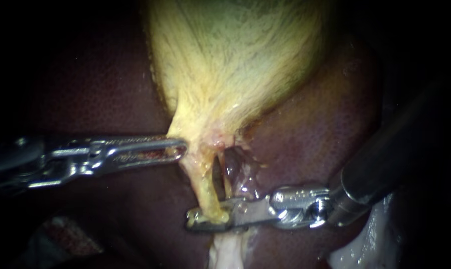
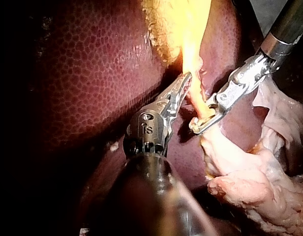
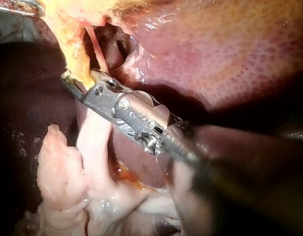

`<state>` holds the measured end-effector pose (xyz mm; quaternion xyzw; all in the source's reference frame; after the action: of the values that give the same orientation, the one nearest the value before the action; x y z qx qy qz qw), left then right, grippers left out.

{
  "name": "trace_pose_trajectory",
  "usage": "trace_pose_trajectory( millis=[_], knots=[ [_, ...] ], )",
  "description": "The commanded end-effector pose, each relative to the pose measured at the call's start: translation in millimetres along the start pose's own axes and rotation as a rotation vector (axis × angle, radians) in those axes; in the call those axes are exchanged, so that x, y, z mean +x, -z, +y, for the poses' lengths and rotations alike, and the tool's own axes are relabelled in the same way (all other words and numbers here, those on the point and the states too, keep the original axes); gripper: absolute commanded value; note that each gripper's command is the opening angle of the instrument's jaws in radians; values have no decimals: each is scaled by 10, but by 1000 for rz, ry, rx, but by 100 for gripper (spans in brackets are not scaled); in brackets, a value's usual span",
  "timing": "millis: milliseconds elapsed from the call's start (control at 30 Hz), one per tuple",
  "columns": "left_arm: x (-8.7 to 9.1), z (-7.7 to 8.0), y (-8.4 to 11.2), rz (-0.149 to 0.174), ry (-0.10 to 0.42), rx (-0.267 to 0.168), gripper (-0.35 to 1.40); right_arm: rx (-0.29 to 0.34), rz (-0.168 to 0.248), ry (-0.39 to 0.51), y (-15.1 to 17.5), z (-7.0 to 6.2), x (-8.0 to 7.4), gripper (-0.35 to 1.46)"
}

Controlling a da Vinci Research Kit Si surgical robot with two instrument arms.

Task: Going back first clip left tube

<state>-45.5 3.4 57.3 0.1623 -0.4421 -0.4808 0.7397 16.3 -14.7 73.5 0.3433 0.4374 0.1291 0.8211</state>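
Status: withdrawal not yet visibly under way.

Your right instrument (image 1: 205, 217) is sitting at the near end of the left tube (image 1: 205, 187), where that tube is running down from the neck of the gallbladder (image 1: 235, 60). Its jaws are standing apart, one on each side of the tube. The tube is lying between them, and they do not appear to be pinching it. A thinner right tube (image 1: 227, 187) is showing just beside it, across a dark window, and is clear of the jaws.

Your left instrument (image 1: 178, 149) is gripping the left edge of the gallbladder neck. Its jaws are closed on that tissue and are holding it out over the liver (image 1: 315, 129).

Clip: I am finding none that I can confirm. The right jaws are covering the very spot where it would sit, in all three views.

Judgement: the placing part is likely finished or nearly so, since the jaws are looking relaxed. What is remaining is for you to be drawing the right instrument back toward the right, clear of the tube, without dragging it. Only then can the clip's seating be checked.
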Motion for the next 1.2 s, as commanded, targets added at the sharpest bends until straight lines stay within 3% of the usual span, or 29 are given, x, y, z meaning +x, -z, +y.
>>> trace_pose_trajectory(
  millis=[33, 367, 433, 533, 667, 967, 1200],
  knots=[
    [0, 0, 0, 0, 0, 0, -21, 1, -1, 0, -1, 0, -1, -35],
    [0, 0, 0, 0, 0, 0, -21, -1, -8, -5, -3, 1, -2, -31],
    [0, 0, 0, 0, 0, 0, -21, -5, 2, 20, -4, 2, -2, 2],
    [0, -1, 0, 0, 0, 0, -21, -3, 12, 85, -6, 2, 0, 39],
    [0, -1, 0, 0, 0, 0, -21, -25, 44, 196, -5, 3, 4, 52],
    [0, -3, 1, -1, 0, -1, -21, -137, 57, 360, 9, 8, 16, 59],
    [0, -3, 2, -1, 0, -1, -21, -144, 55, 400, 25, 8, 18, 60]
  ],
)
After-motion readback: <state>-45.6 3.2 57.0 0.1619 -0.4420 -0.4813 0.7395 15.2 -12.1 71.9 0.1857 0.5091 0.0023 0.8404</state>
